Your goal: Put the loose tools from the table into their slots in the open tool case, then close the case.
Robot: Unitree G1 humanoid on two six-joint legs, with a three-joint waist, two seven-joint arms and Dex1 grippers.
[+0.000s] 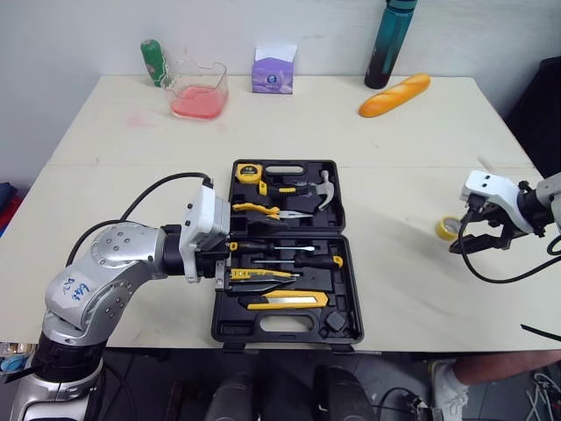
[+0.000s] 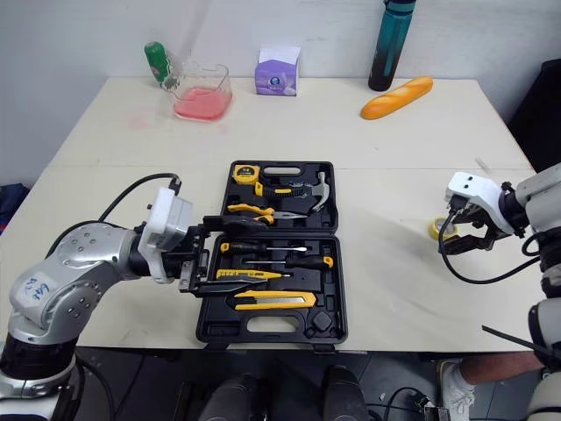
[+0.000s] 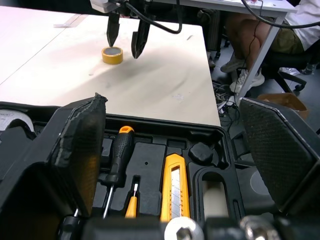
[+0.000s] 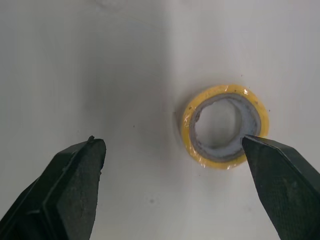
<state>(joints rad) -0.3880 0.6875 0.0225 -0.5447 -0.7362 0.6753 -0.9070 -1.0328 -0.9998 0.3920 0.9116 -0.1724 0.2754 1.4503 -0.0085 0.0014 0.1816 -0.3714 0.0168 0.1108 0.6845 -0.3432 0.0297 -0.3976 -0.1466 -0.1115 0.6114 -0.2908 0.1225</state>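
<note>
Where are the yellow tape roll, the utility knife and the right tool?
yellow tape roll (image 3: 112,58), left wrist view, yellow side wall.
utility knife (image 1: 287,301), left eye view, yellow body.
right tool (image 4: 171,141), right wrist view, midway between fingertips.

green bottle (image 1: 154,62): far left, just behind the clear tub | clear tub (image 1: 199,90): upright, holds pink liquid | purple tissue box (image 1: 273,69): upright, right of the tub, apart from it | teal bottle (image 1: 389,44): standing, far right | baguette (image 1: 394,95): lying just in front of the teal bottle | person's leg (image 1: 500,364) and white shoe (image 1: 451,386): low at near right
</note>
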